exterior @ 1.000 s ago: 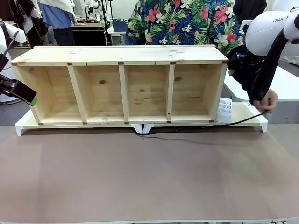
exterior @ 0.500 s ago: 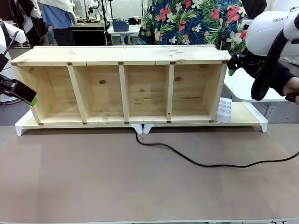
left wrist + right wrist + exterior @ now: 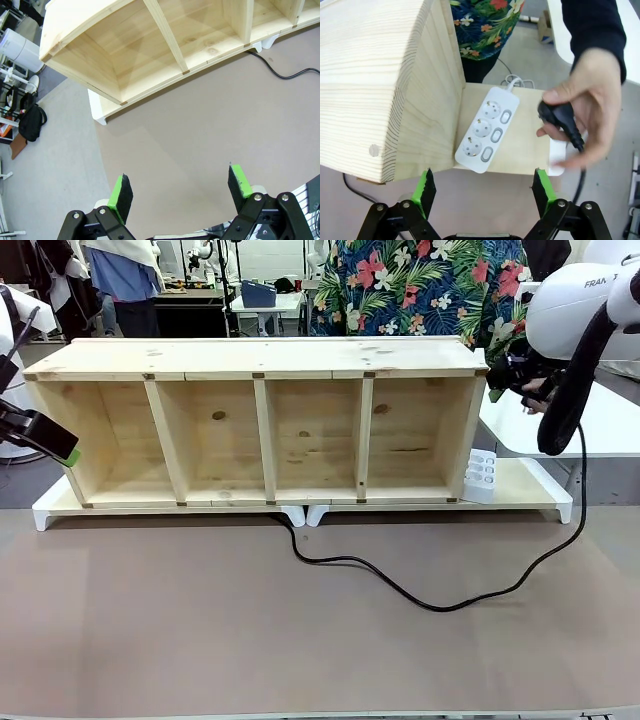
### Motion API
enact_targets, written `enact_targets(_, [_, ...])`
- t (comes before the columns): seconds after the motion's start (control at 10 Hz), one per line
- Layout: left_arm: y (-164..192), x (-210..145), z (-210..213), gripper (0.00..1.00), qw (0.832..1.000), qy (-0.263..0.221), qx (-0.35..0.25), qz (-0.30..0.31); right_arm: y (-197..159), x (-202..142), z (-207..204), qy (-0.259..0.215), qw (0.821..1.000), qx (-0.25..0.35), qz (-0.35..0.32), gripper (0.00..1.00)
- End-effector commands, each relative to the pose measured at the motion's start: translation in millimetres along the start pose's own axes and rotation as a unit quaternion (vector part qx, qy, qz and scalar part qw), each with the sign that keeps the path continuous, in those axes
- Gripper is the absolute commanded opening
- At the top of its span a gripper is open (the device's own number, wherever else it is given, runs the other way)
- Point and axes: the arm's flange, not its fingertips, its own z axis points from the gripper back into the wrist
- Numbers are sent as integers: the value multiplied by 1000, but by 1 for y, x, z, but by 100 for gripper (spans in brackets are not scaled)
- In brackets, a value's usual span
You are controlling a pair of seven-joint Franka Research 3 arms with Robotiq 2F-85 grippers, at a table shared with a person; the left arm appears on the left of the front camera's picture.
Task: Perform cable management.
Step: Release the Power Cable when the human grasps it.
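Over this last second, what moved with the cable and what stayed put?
The person's hand lifted the cable's plug from the right shelf end to above the power strip; slack swung out over the mat. Both end effectors, left and right, stayed open; wooden shelf unmoved.

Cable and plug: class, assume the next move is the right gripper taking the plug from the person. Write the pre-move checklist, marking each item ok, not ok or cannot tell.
1. Right gripper open: ok.
2. Plug in reach of the camera's view, held by the person's hand: ok.
3. Fingers clear of plug for a safe grasp: not ok.
4. Power strip sockets unoccupied: ok.
5. Cable lying loose on the table, not snagged: cannot tell.
6. Left gripper open and clear: ok.
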Motion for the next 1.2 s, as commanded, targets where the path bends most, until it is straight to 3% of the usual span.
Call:
enact_targets(0.0, [1,1,-1,100,1000,-1,1,-2,0,0,-1,2,1000,0,-3,100])
enact_targets(1.1, [1,1,-1,100,1000,-1,1,-2,0,0,-1,2,1000,0,-3,100])
